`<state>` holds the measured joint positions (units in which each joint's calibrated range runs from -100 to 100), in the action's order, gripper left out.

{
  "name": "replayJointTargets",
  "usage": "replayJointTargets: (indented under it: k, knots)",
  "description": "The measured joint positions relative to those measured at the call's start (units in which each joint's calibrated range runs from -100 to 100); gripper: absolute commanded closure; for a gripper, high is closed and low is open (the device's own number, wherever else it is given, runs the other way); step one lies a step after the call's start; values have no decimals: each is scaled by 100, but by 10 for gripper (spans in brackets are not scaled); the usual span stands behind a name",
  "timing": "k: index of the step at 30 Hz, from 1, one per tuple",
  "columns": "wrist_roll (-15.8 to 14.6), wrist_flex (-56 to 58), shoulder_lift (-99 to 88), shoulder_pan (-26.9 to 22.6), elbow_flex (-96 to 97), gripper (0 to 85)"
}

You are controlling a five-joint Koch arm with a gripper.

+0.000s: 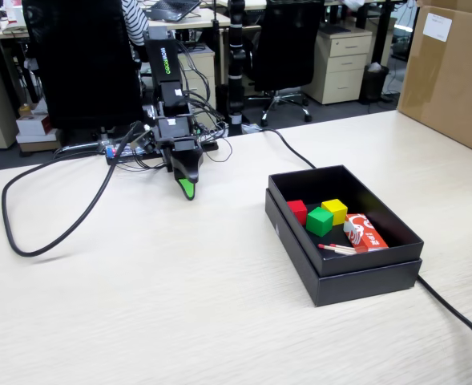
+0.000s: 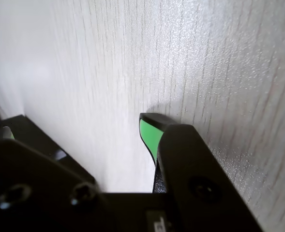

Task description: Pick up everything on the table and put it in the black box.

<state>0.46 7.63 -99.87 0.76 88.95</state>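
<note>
cubes — small red (image 1: 297, 210), yellow (image 1: 335, 210), green (image 1: 320, 221) — sit inside the shallow matte black cardboard box (image 1: 300, 241); tool (image 1: 187, 189) low over the beige wood-grain worktop (image 1: 179, 305), empty, opening unclear — best rest.

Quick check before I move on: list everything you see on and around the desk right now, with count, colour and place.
red cube: one, red, in the black box, far-left part of its floor in the fixed view
yellow cube: one, yellow, in the box, right of the red one
green cube: one, green, in the box, in front of the other two
matchbox: one, orange-red printed, in the box, right part
matchsticks: a few, thin, pale, in the box by the near wall
black box: one, matte black, right of centre on the table
table: one, light beige wood grain
black cable: looping across the table's left
brown carton: one, far right
gripper: one, black with green pad, tip down at the table, left of the box, holding nothing
</note>
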Motion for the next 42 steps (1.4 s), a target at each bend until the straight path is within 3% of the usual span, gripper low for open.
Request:
replayJointTargets:
  k: [5, 42]
  knots:
    - [20, -705, -13, -44, 502, 346]
    - [20, -705, -13, -112, 502, 352]
